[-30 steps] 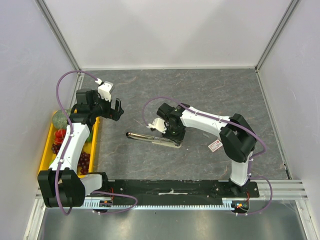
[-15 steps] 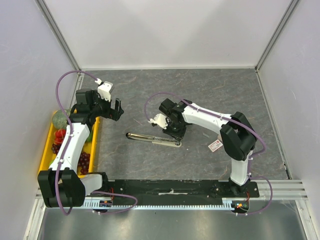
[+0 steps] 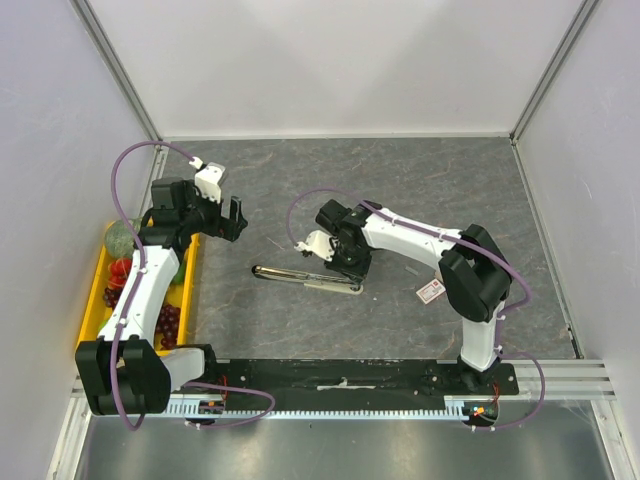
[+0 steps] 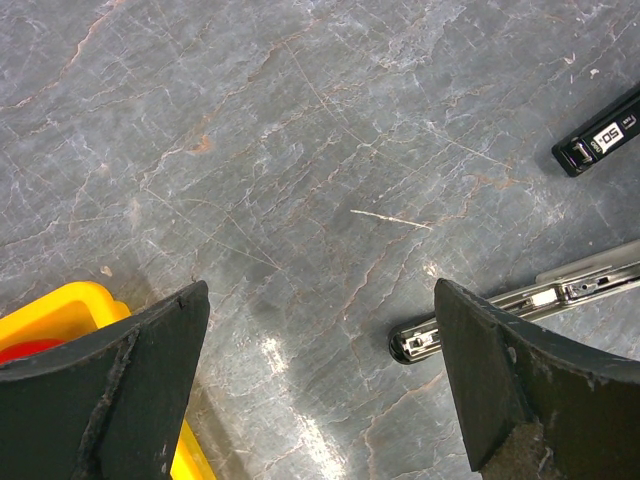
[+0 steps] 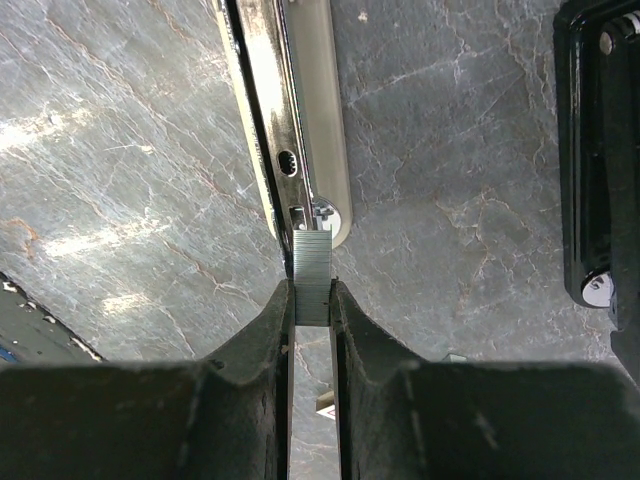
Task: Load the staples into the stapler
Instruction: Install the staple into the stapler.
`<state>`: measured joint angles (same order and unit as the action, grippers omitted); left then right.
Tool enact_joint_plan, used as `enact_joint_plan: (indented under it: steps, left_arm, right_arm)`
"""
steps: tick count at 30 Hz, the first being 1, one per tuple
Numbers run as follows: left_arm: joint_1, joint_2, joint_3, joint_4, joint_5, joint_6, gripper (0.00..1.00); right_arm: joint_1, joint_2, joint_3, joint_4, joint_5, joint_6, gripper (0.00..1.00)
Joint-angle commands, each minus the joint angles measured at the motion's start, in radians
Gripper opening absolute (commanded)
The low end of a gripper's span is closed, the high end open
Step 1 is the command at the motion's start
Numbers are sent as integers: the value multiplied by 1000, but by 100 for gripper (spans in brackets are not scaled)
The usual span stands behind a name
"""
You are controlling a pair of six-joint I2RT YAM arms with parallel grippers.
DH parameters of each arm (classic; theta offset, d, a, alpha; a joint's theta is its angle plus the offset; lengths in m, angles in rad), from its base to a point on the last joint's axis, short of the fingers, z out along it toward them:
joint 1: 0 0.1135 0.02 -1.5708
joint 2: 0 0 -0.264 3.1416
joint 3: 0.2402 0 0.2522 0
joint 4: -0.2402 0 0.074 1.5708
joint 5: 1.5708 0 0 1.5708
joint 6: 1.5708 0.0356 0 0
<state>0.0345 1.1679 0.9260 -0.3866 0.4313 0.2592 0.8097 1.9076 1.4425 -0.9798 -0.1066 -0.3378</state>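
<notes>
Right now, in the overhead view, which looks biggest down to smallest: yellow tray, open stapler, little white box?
Largest: yellow tray, though an arm hides part.
Then: open stapler, long but thin.
Smallest: white box.

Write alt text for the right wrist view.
The right gripper pinches a grey staple strip, its tip at the end of the stapler's open chrome rail on the grey table. A black stapler part lies at the right edge.

A chrome metal stapler point(image 3: 305, 277) lies at the centre of the desk point(image 3: 450, 190), a yellow plastic tray point(image 3: 189, 285) at its left edge, a white card staples box point(image 3: 431, 291) rightward.
</notes>
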Motion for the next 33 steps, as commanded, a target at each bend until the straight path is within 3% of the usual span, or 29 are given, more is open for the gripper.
enact_joint_plan:
  steps: [1, 33]
  left_arm:
    - [8, -7, -4, 38, 37, -25, 99]
    - [18, -1, -4, 37, 50, -29, 99]
  right_arm:
    - [11, -36, -7, 20, 28, -26, 15]
    - [49, -56, -47, 36, 73, -55, 15]
